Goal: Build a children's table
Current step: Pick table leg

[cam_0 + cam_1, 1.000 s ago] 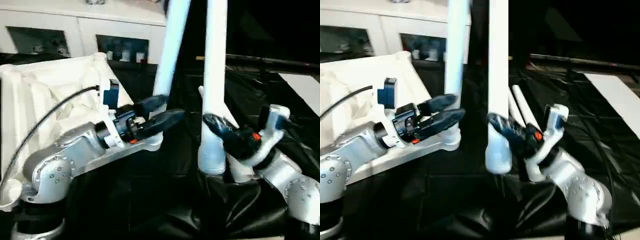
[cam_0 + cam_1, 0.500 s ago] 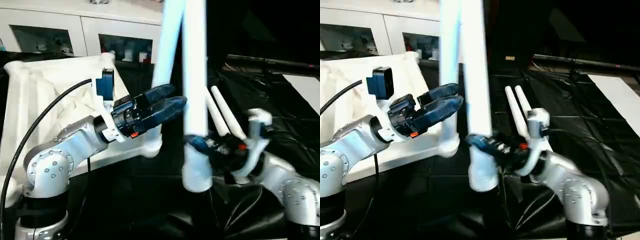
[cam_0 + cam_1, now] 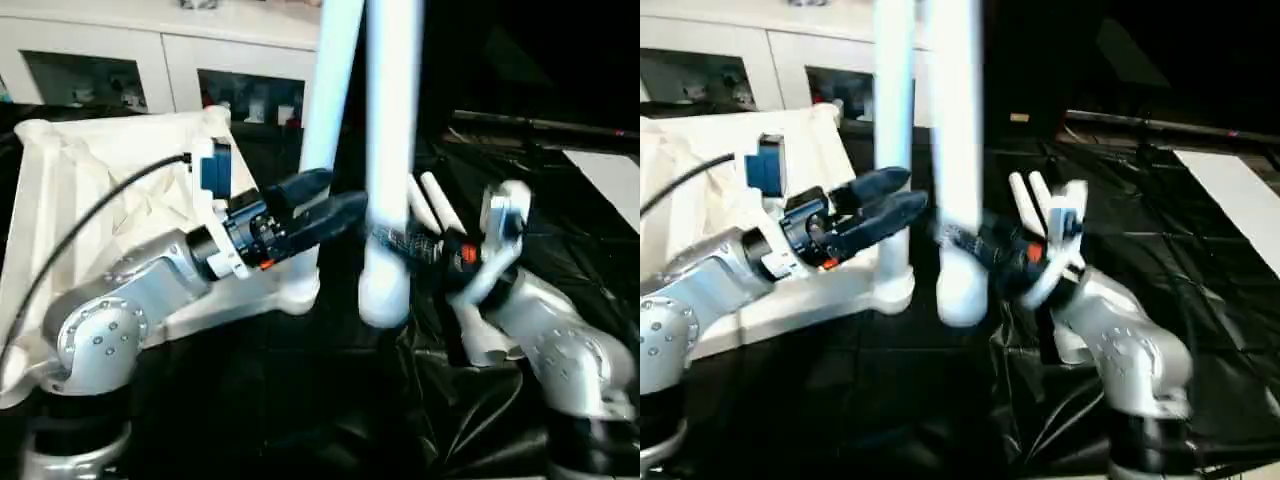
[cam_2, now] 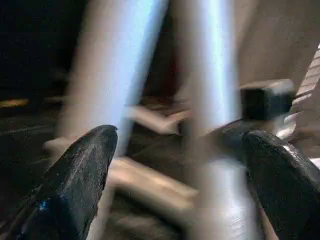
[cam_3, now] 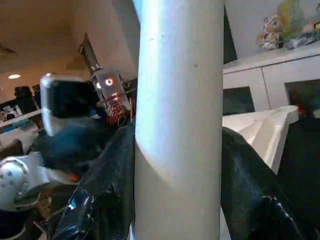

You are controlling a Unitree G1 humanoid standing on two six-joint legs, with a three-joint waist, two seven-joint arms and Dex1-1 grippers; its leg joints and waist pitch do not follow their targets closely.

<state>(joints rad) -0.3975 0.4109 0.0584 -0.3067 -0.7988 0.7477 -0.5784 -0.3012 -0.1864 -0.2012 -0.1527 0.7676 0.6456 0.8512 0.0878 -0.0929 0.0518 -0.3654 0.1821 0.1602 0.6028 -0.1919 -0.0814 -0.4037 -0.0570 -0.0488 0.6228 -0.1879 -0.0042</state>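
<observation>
The white tabletop (image 3: pixel 95 190) lies ribbed side up at the left. One white leg (image 3: pixel 330 90) stands upright in its near corner socket (image 3: pixel 298 292). My right gripper (image 3: pixel 397 241) is shut on a second leg (image 3: pixel 390 140), holding it upright with its lower end (image 3: pixel 383 300) hanging above the black cloth, just right of that socket. In the right wrist view, the fingers (image 5: pixel 107 180) press both sides of this tube (image 5: pixel 177 100). My left gripper (image 3: pixel 343 192) is open and holds nothing, its tips beside the standing leg. Two more legs (image 3: pixel 1025 195) lie behind the right arm.
A black cloth (image 3: pixel 290 400) covers the work surface. A white glass-door cabinet (image 3: pixel 130 60) runs along the back. A white panel (image 3: pixel 610 170) lies at the far right. The left arm's black cable (image 3: pixel 90 230) arcs over the tabletop.
The right gripper has carried its leg left toward the tabletop's near corner. The left gripper stays open near the standing leg.
</observation>
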